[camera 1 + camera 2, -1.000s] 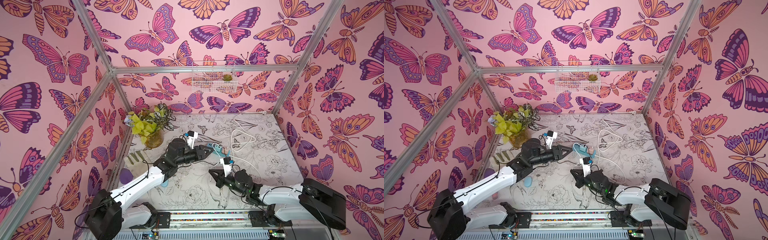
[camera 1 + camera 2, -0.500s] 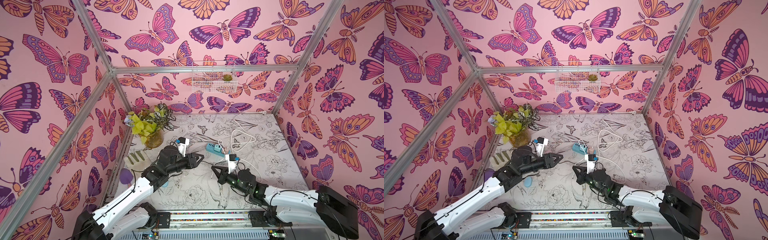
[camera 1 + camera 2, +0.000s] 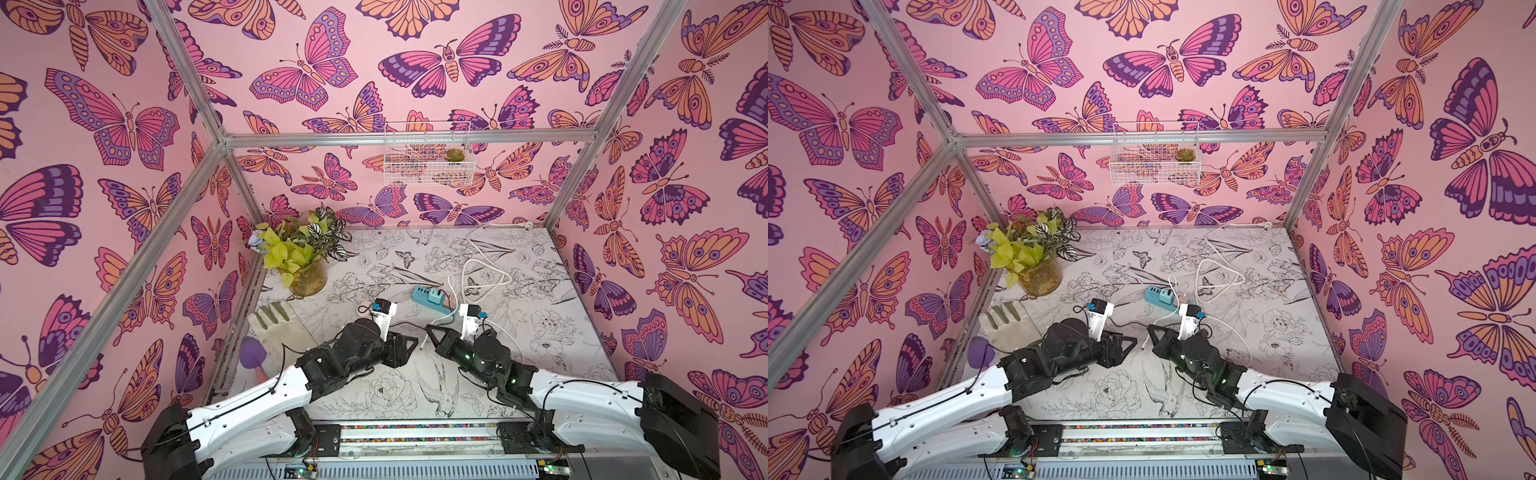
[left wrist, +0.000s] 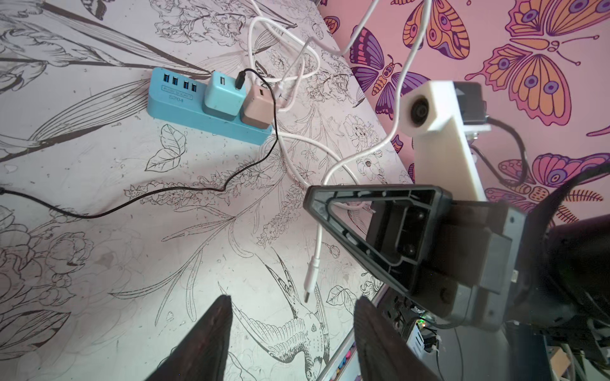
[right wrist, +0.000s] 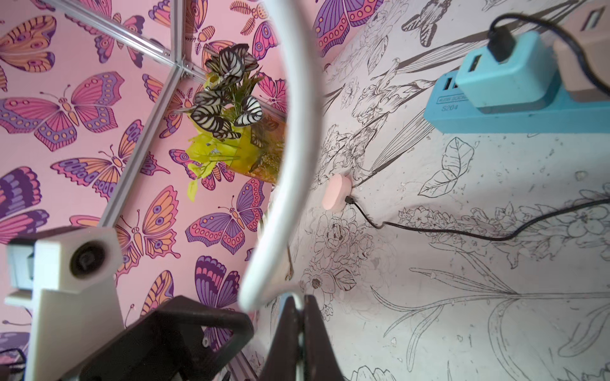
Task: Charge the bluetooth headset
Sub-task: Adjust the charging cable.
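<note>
The bluetooth headset (image 5: 335, 193) is a small pink rounded case lying on the patterned table, with a thin black cable (image 5: 462, 232) plugged into its side. That cable (image 4: 165, 194) runs to a teal adapter (image 4: 224, 95) on the blue power strip (image 4: 180, 105), which shows in both top views (image 3: 430, 298) (image 3: 1160, 296). My right gripper (image 5: 298, 301) (image 3: 432, 336) is shut on a white cable (image 5: 297, 132), and the cable's free plug (image 4: 310, 280) dangles above the table. My left gripper (image 4: 293, 305) (image 3: 409, 347) faces it, open and empty, just short of the plug.
A glass vase of leaves (image 3: 305, 266) stands at the back left. A pale glove (image 3: 276, 328) and a purple object (image 3: 253, 357) lie along the left edge. Loose white cable loops (image 3: 482, 270) sprawl behind the strip. A wire basket (image 3: 428, 156) hangs on the back wall.
My left gripper has drawn back from the power strip toward the front and turned to face the right one. The right gripper, still holding the white cable, has shifted slightly.
</note>
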Robot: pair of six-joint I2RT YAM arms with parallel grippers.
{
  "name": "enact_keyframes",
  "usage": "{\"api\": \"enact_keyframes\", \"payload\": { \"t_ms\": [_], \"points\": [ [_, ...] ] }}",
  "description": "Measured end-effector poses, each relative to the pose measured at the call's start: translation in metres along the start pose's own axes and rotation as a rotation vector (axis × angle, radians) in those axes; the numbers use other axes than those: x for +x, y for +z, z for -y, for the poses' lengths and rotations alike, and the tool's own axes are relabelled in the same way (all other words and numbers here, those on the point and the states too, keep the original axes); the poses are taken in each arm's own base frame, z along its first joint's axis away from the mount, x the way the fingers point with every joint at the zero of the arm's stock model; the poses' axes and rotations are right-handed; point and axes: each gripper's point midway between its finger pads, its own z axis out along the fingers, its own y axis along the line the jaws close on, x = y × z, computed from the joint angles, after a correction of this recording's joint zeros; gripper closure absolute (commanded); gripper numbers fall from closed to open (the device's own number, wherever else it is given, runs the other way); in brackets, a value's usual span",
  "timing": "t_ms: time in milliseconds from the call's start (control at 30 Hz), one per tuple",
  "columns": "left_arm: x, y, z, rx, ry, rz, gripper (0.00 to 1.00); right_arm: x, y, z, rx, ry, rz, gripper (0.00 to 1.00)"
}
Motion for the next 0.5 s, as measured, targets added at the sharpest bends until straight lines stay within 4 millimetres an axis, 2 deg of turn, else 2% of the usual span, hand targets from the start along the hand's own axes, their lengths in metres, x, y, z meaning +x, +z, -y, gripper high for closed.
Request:
{"api": "enact_keyframes", "payload": {
  "t_ms": [200, 500],
  "points": [
    [0.004, 0.009, 0.007, -0.023, 0.074, 0.025, 0.41, -0.006, -0.004, -0.013, -0.019, 0.067, 0.019, 0.99],
    [-0.002, 0.018, 0.017, 0.005, 0.113, 0.063, 0.62, -0.011, -0.007, -0.018, -0.029, 0.106, 0.042, 0.98]
  ]
}}
